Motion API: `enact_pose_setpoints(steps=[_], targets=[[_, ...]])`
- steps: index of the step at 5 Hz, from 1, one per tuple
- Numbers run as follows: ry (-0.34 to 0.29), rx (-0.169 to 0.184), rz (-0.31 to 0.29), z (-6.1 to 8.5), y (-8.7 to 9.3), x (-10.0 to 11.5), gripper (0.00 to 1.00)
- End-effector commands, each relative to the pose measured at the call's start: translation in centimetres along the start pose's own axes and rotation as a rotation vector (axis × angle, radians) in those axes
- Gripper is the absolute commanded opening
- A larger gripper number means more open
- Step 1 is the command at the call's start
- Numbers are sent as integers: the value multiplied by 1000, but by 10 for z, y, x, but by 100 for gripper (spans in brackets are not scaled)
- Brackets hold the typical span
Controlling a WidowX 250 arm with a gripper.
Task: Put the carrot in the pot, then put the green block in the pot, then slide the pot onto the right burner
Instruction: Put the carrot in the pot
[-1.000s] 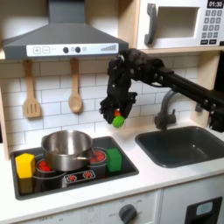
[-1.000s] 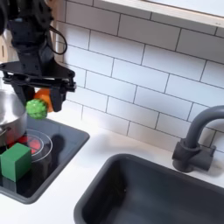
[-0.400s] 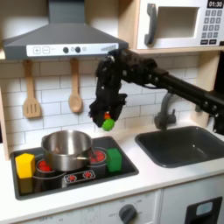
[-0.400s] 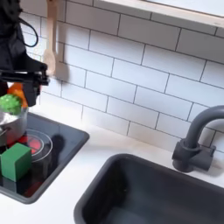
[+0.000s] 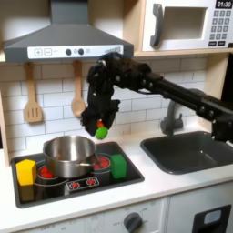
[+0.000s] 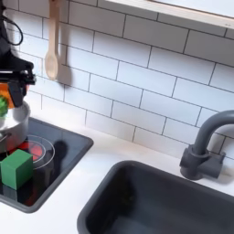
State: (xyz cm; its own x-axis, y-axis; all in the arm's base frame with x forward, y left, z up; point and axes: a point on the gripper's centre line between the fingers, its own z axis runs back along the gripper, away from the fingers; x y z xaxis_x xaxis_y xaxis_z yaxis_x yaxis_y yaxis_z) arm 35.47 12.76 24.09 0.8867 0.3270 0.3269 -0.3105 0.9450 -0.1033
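Steel pot (image 5: 70, 157) sits on the cooktop's left burner in the first exterior view, nothing visible inside. Above its right rim the fingers (image 5: 100, 130) pinch the carrot (image 5: 101, 132). Green block (image 5: 118, 167) rests just beside the pot.

The microwave (image 5: 188, 25) display reads "01:30".

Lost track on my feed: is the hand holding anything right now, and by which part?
Yes. The hand holds the carrot by its orange body, the green leafy end hanging below, above the pot.
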Motion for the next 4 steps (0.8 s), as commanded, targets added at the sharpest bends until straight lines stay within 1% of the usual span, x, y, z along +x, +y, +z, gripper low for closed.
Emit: enact_pose_setpoints(steps=[1,2,3,4], targets=[[22,25,43,-14,19,12,0],[49,36,59,-21,20,15,0],[67,55,65,-34,29,13,0],[51,57,61,-29,27,21,0]])
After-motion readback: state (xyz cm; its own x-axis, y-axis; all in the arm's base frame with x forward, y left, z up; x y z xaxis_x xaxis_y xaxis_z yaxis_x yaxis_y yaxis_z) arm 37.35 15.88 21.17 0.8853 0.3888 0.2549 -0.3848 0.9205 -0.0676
